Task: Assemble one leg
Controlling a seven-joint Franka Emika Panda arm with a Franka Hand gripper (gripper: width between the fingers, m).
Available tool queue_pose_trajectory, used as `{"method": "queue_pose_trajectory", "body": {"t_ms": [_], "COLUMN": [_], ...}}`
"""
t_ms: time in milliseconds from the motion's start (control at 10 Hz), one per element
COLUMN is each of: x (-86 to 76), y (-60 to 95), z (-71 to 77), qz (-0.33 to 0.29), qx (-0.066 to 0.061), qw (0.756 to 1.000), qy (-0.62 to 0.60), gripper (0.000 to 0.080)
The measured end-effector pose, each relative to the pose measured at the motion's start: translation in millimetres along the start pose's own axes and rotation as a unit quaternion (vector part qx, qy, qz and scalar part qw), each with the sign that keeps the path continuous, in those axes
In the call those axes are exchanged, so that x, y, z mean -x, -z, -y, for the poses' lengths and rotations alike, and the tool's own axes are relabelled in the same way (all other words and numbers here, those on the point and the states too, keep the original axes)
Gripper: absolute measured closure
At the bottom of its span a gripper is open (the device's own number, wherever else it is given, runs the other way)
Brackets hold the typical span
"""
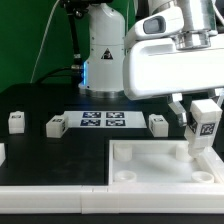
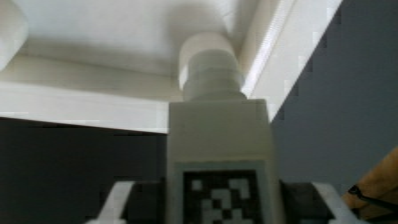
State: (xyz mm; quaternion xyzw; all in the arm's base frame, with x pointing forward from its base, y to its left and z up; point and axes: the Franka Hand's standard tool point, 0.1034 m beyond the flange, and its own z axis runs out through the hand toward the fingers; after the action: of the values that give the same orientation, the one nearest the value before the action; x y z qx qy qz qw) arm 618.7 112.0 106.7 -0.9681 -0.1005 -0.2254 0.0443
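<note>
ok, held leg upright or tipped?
Near upright, slightly tilted: leg hangs from gripper, lower end at tray-like piece corner. Seated: cannot tell.

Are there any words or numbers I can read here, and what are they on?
No words or numbers can be read.
Triangle sign on the robot base: too blurred to read.
The marker board and the leg in the pincer carry square patterns, not letters.
</note>
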Motion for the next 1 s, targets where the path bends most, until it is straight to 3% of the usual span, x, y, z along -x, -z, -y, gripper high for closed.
{"method": "queue_pose_trajectory", "body": {"t_ms": [300, 800, 1000], "x": [-2.6, -8.9, -6.8], "y": [-0.3, -15.4, -24.4], "z": [-6.0, -4.5, -6.4], "qz": [-0.048, -0.044, -0.065], "qx": [0.014, 0.010, 0.015], "qw": [0.999, 0.999, 0.998], "qy": [0.003, 0.001, -0.001], "gripper": [0.0509, 0.0509, 0.0509]}}
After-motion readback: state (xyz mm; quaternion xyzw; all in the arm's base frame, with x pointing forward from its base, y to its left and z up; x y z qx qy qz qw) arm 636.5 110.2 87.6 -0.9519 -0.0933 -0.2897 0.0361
